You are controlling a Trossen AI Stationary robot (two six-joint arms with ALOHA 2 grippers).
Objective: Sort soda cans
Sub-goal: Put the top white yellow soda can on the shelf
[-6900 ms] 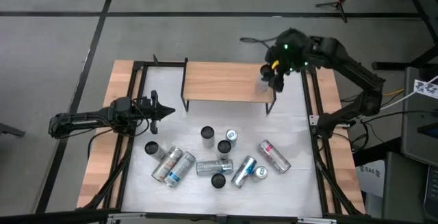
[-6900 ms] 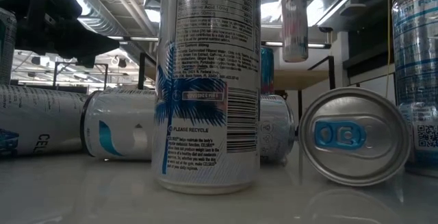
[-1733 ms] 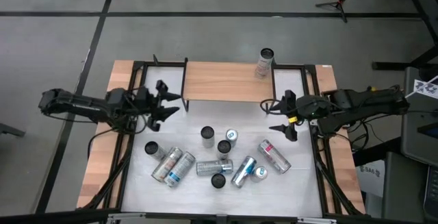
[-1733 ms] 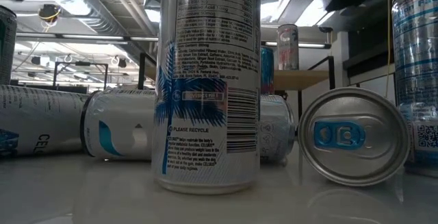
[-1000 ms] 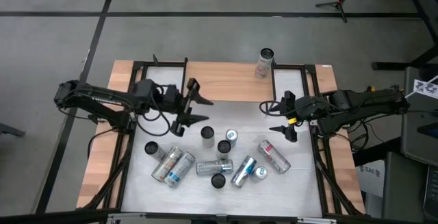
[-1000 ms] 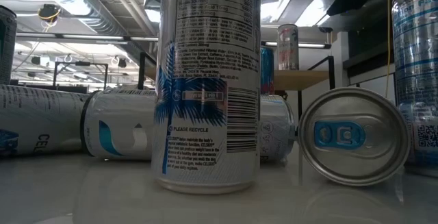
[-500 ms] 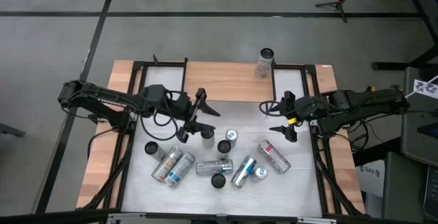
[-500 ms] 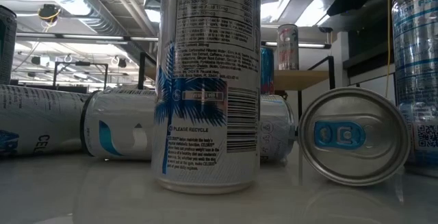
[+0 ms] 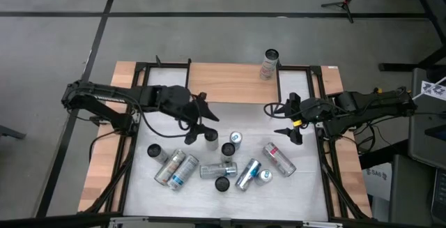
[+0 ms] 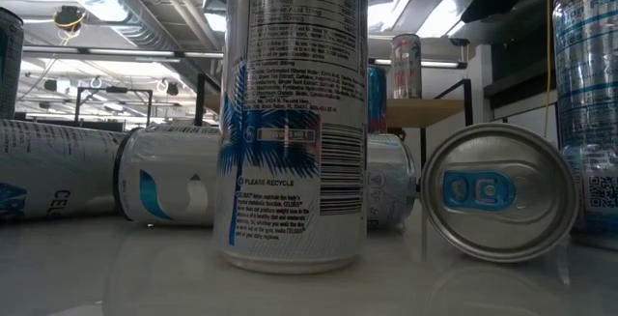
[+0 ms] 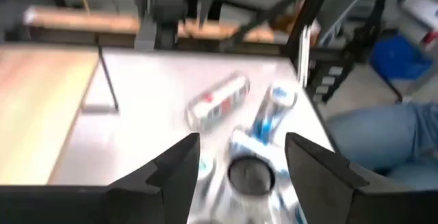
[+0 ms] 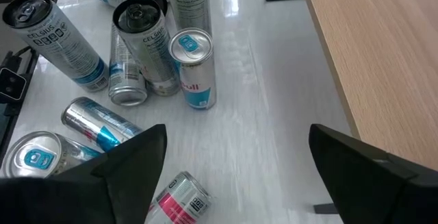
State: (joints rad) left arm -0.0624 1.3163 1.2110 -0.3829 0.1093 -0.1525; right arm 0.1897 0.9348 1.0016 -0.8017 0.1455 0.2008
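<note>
right now your left gripper point(image 9: 203, 125) hangs over the middle of the table, just above the upright dark-topped can point(image 9: 211, 139) at the far edge of the cluster, its jaws parted around empty air with nothing held. in its wrist view the dark can top point(image 11: 250, 172) sits between the two fingers point(image 11: 179, 164) (the view is blurred, so whether they touch it cannot be told). your right gripper point(image 9: 289, 120) waits near the table's right edge, jaws spread wide and empty. the soda cans point(image 9: 221, 166) crowd the near half of the table point(image 9: 306, 179), some standing, some lying on their sides. one can with red marks point(image 9: 269, 63) stands alone on the wooden shelf point(image 9: 226, 83) at the far edge, by its right corner.
</note>
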